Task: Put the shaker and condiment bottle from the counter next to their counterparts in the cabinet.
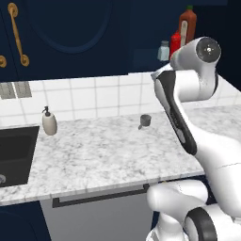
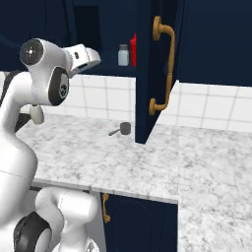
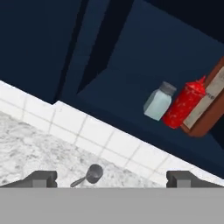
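Your gripper (image 3: 111, 178) hangs wide open and empty, in front of the cabinet (image 3: 131, 65) shelf. There the shaker (image 3: 159, 101) touches the condiment bottle (image 3: 183, 104), beside the tall sauce bottle (image 3: 209, 105). Arm raised, elbow bent.

Cabinet (image 3: 131, 57) shelf: my way in is open on its bare side. Far side taken by the shaker (image 3: 158, 101), the condiment bottle (image 3: 183, 104) touching it, and the tall sauce bottle (image 3: 205, 103) behind. Open cabinet door (image 2: 157, 64) bounds one side. Counter (image 1: 103, 150): broad bare stretch; small measuring cup (image 1: 145, 121) and soap dispenser (image 1: 49, 121) stand well apart.
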Robot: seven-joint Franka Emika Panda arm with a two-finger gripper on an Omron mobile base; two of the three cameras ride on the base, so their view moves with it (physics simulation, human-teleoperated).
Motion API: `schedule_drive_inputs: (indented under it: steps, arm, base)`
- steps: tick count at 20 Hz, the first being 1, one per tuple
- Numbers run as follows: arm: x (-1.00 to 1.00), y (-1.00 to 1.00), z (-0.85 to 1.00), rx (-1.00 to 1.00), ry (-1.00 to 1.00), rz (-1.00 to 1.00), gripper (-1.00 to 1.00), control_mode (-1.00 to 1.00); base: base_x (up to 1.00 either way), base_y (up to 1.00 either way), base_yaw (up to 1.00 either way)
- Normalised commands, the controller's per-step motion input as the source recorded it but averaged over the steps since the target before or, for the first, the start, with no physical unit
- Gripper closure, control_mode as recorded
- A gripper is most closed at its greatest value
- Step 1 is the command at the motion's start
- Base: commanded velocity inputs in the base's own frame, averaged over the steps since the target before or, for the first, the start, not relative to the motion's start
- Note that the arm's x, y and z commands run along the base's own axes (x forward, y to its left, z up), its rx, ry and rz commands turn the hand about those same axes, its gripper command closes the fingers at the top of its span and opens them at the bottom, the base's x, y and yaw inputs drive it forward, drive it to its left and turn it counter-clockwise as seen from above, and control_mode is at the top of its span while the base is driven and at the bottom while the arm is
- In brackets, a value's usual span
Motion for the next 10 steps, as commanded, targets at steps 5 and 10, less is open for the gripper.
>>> schedule_drive_inputs:
  steps: [5, 10]
  arm:
    - [-0.94, 0.99, -0.24, -0.28, -0.04, 0.00, -1.00, -1.00]
    - [-0.45, 0.57, -0.03, -0.10, -0.03, 0.00, -1.00, -1.00]
  base:
    - [0.00, 0.00, 0.00]
    - [0.00, 0.00, 0.00]
